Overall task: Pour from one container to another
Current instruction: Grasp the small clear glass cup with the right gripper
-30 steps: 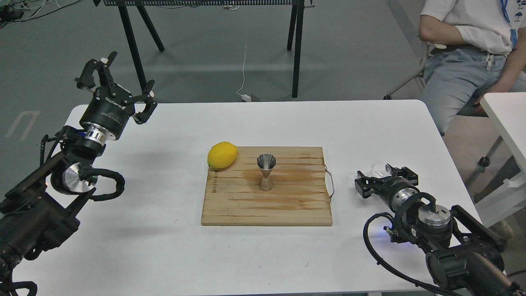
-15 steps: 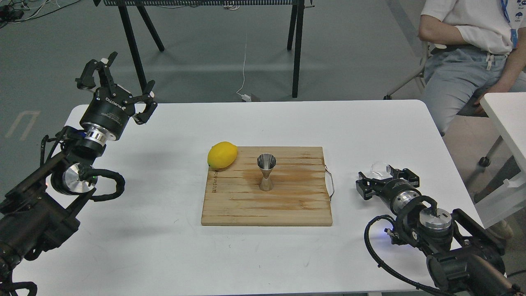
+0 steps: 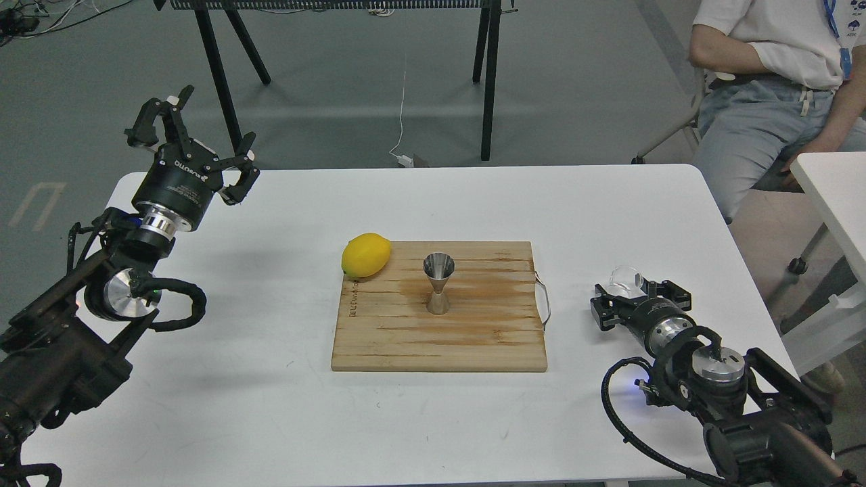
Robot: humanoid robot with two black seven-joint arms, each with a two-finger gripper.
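Observation:
The small clear glass beaker [image 3: 626, 278] stands on the white table [image 3: 270, 419] at the right, away from the board. My right gripper [image 3: 640, 295] lies low just in front of it, open, its fingers spread either side of the beaker's near wall; whether they touch it I cannot tell. The shiny steel hourglass jigger [image 3: 438, 283] stands upright in the middle of the wooden cutting board [image 3: 440, 338]. My left gripper [image 3: 203, 140] is raised over the table's far left corner, open and holding nothing.
A yellow lemon [image 3: 366, 255] rests on the board's far left corner. A seated person [image 3: 771, 81] is beyond the table's far right corner, next to a second white table [image 3: 835, 186]. Black stand legs [image 3: 488, 74] rise behind the table.
My right gripper has drawn back slightly toward the lower right while the beaker stays in place. The left arm, jigger and lemon have not moved.

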